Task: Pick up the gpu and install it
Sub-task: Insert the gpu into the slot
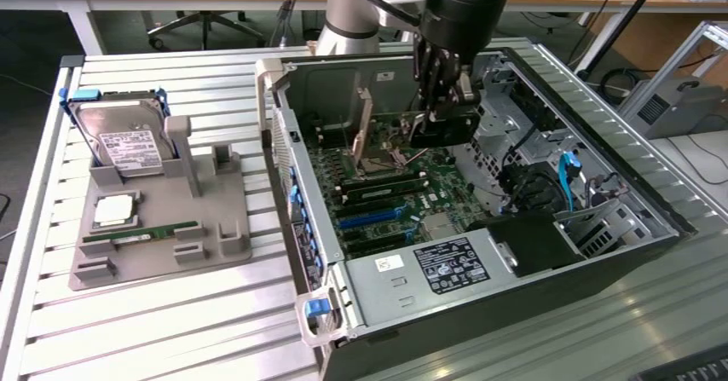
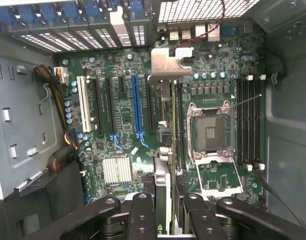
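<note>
Standing open on the slatted table (image 1: pixel 170 313), the computer case (image 1: pixel 637 253) takes up most of the exterior view, its motherboard (image 2: pixel 122 125) exposed below the claw. Well off toward the exterior view's left of the claw sits a grey holder tray (image 1: pixel 216 228) carrying a hard drive (image 1: pixel 125 147) and a narrow RAM stick (image 1: pixel 142 233). Reaching down into the case, the claw (image 2: pixel 164 200) has its fingers (image 2: pixel 142 210) partly closed around the gpu (image 2: pixel 163 185), gripping the card edge-on between them. The gpu hangs upright directly under the claw, its silver bracket (image 2: pixel 168 62) at the far end, beside the empty CPU socket (image 2: pixel 211 131).
</note>
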Controlling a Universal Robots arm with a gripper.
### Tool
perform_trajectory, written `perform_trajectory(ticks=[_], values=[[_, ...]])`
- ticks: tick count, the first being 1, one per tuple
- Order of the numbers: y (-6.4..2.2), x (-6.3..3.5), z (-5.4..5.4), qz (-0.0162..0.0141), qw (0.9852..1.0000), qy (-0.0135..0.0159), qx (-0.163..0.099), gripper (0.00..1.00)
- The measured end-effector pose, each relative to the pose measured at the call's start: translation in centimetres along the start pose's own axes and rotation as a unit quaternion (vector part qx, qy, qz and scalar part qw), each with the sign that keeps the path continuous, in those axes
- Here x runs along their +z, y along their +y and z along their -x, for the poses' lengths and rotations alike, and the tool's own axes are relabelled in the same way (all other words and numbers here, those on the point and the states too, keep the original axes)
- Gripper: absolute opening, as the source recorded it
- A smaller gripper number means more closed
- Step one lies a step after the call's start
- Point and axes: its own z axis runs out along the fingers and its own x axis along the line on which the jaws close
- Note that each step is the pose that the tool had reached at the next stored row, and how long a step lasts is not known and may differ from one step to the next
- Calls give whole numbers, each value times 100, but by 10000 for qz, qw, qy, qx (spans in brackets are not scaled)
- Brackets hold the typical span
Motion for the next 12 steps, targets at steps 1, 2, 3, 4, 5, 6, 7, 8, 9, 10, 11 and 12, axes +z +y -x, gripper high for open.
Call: perform_trajectory(ticks=[1, 2, 3, 4, 5, 6, 7, 8, 9, 10, 11, 12], values=[[0, 1, -5, 0, 10000, 0, 0, 27], [0, 3, -8, 0, 10000, -1, 0, 27], [0, 3, -11, 0, 10000, 0, 0, 27], [-1, 4, -15, 0, 10000, 0, 0, 27], [-1, 5, -19, 0, 10000, 0, 0, 27], [-1, 7, -23, 0, 10000, 0, 0, 27], [-1, 8, -26, 0, 10000, 0, 0, 27], [-2, 9, -29, 0, 10000, 0, 0, 27], [-2, 11, -33, 0, 10000, 0, 0, 27], [-2, 12, -36, 0, 10000, 0, 0, 27], [-2, 13, -38, 0, 10000, 0, 0, 27], [-2, 15, -41, 0, 10000, 0, 0, 27]])
